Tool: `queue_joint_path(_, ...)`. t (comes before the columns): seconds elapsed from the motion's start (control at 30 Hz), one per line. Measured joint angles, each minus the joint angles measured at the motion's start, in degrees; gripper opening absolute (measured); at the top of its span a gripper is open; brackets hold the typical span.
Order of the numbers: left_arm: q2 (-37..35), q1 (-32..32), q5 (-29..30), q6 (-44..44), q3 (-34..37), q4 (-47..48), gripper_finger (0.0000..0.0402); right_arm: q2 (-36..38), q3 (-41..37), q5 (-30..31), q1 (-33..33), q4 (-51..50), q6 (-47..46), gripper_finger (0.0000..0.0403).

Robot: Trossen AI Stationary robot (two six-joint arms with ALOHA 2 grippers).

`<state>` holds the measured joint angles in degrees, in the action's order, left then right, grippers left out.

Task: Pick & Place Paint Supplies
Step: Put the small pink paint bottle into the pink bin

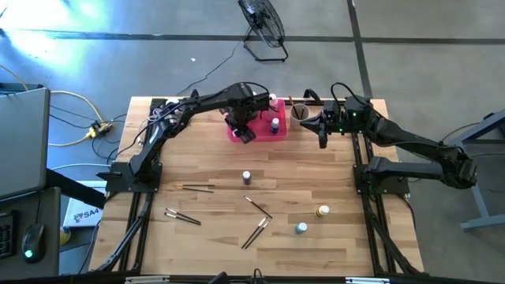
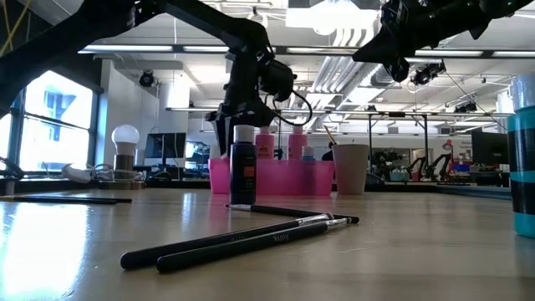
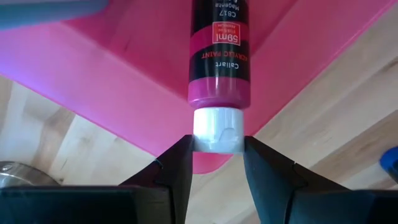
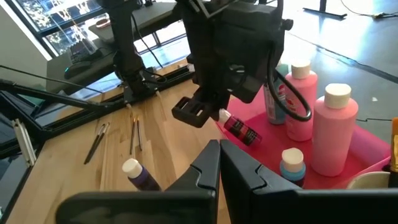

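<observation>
My left gripper [image 1: 245,134] is shut on a small magenta paint bottle [image 3: 221,56] above the bright pink tray [image 1: 264,132] at the table's far middle. In the tray stand two taller pink white-capped bottles [image 4: 336,130] and a tiny blue one [image 4: 292,165]. My right gripper [image 1: 323,132] hangs shut and holds nothing, just right of the beige cup [image 1: 300,115]. Standing on the table are a purple bottle [image 1: 246,177], a yellow one [image 1: 323,211] and a teal one [image 1: 301,228]. Several thin brushes [image 1: 258,207] lie flat among them. My left gripper pinches the magenta bottle's white cap [image 3: 216,134] between its two fingers, one on either side. The fingers come from above, pointing down. The bottle hangs below them, cap up and slanted [image 4: 239,129], over the tray; whether its bottom touches the tray does not show.
Brushes lie at the near left [image 1: 181,216], left middle [image 1: 197,187] and near middle [image 1: 255,233]. The arms' frames run along both table sides. A laptop [image 1: 20,142] and cables sit off the left edge, and a fan [image 1: 264,28] stands on the floor beyond the far edge.
</observation>
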<state>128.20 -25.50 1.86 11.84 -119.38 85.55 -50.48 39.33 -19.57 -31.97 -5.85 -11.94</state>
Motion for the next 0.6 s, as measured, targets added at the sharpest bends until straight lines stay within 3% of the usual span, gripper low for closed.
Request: queue_joint_path(0.6,-0.02,0.0,-1.2,-0.03,-4.87,0.26,0.0132,0.0,0.0,0.02,0.0,0.0,-0.02,0.0004)
